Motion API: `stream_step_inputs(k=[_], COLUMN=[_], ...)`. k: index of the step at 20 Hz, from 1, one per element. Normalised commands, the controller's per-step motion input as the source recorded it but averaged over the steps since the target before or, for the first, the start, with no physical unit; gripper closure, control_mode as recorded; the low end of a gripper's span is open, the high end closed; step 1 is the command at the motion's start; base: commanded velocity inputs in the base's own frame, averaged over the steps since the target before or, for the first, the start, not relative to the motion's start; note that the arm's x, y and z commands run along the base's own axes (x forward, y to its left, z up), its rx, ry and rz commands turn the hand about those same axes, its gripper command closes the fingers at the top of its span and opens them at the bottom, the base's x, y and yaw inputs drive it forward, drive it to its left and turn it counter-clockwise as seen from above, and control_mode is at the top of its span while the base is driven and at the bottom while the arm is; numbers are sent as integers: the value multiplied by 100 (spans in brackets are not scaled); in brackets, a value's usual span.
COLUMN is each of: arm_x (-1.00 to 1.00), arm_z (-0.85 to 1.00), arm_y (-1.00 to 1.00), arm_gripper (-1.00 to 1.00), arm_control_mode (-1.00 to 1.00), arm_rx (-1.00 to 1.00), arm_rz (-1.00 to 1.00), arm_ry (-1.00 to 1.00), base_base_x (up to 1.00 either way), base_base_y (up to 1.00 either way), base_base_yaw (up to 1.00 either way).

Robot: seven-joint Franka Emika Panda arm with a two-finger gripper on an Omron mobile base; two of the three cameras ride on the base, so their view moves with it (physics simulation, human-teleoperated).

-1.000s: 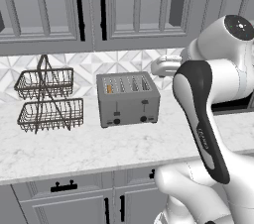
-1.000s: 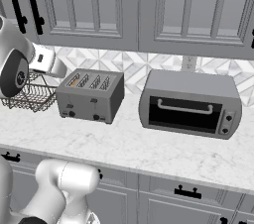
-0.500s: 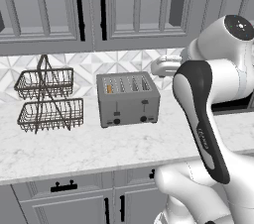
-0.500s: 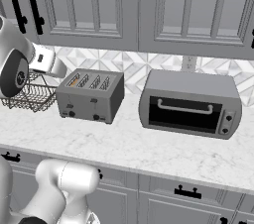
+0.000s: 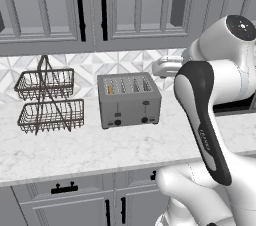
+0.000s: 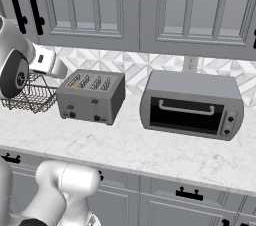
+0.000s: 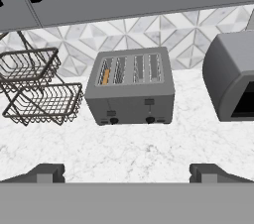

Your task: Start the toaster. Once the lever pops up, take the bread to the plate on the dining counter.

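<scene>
Gripper [image 7: 126,173] is spread wide with nothing between its tips, hanging well above and in front of the toaster [image 7: 130,85]. You're looking straight down the hand at the appliance, so this reads as a backed-off wait, not a contact.

Toaster sits on the marble worktop [image 5: 100,145], back near the tiled wall, front levers and knobs facing you. Bread [image 7: 105,76] shows as an orange-tan sliver in the leftmost slot, sunk low, so it's loaded and toasting. Left lever [image 7: 111,113] is the one under that slot; probably your target, and it looks already pressed, though it's too small to be sure.

Wire basket rack [image 5: 47,101] stands just beside the toaster on its left, apart from it. Toaster oven [image 6: 191,105] stands on the other side, near but not touching.

Judgement: toaster is started, bread yet to pop up. Wait for the left lever to pop up, then take the bread, keep clear of the rack.
</scene>
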Motion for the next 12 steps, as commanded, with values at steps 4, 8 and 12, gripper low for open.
stream_step_inputs(k=[4,8,12], arm_x=[0,0,0], arm_z=[0,0,0], arm_y=[0,0,0], arm_gripper=[-100,-100,-100], arm_control_mode=[-100,-100,-100], arm_rx=[0,0,0], arm_rz=[0,0,0], arm_ry=[0,0,0], base_base_x=[0,0,0], base_base_y=[0,0,0], base_base_yaw=[0,0,0])
